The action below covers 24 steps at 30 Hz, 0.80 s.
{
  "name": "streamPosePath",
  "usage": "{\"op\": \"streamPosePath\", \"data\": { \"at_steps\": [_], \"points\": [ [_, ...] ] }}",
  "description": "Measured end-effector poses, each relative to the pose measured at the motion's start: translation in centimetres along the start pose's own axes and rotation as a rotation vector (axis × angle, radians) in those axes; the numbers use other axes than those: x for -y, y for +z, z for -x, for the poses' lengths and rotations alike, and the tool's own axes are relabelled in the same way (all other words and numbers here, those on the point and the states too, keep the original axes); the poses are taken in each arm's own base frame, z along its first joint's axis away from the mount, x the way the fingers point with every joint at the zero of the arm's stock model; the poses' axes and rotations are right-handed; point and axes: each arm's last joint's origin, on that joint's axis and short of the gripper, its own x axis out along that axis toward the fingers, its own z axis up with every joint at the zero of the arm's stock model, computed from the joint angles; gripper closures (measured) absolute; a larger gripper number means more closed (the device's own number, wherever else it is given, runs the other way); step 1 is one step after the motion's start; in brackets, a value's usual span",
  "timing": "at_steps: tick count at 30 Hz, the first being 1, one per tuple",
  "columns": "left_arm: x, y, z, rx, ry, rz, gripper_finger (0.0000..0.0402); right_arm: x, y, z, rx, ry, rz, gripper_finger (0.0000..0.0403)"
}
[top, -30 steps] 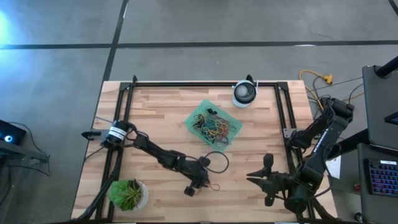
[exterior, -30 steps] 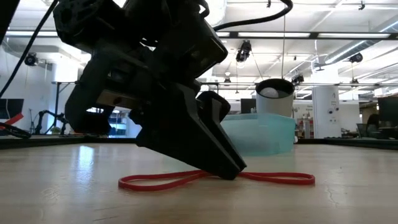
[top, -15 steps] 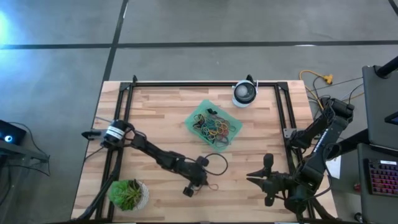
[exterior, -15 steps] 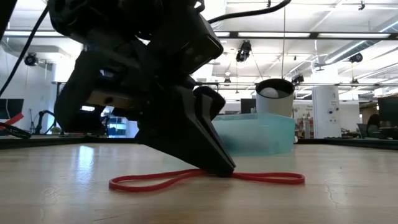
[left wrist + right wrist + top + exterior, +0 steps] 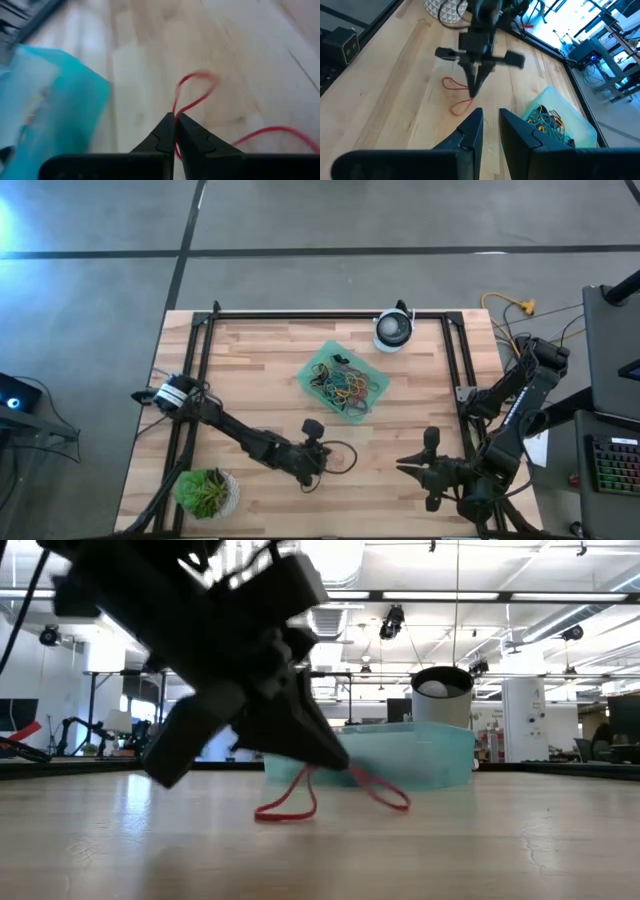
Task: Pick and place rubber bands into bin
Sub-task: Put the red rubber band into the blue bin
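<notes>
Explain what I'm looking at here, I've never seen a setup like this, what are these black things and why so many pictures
The black things are two robot arms at a wooden table, each ending in a two-finger gripper. Four cameras show one moment: one looks straight down, one sits at table height, and one rides on each arm's wrist.

The left gripper is pinched shut on a thin red rubber band, part of which hangs off the wood in the table-height view. The right gripper waits near the table's right front corner, holding nothing, its fingers slightly apart.

Also on the table: a shallow mint-green plastic bin already full of coloured rubber bands, a round white-and-black device, and a small green potted plant.
</notes>
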Motion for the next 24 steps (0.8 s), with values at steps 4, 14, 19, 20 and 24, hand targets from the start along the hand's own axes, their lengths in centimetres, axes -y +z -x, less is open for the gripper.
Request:
{"op": "streamPosePath", "data": {
  "at_steps": [4,14,19,20,24],
  "points": [
    [0.4,0.6,0.9,0.021,0.045,-0.034,0.0401,0.0,0.0,0.0,-0.001,0.0,0.002,0.0346],
    [0.2,2.4,3.4,0.084,0.134,-0.059,0.0401,0.0,-0.1,0.0,-0.002,-0.001,0.004,0.0346],
    [-0.4,3.1,4.5,0.096,0.18,-0.091,0.0401,0.0,-0.1,0.0,-0.002,-0.001,0.003,0.0346],
    [-0.5,3.2,4.6,0.099,0.187,-0.1,0.0401,0.0,-0.1,0.0,-0.002,-0.001,0.004,0.0346],
    [-1.5,3.6,5.3,0.102,0.226,-0.141,0.0401,0.0,-0.1,0.0,-0.002,-0.001,0.003,0.0346]
  ]
}}
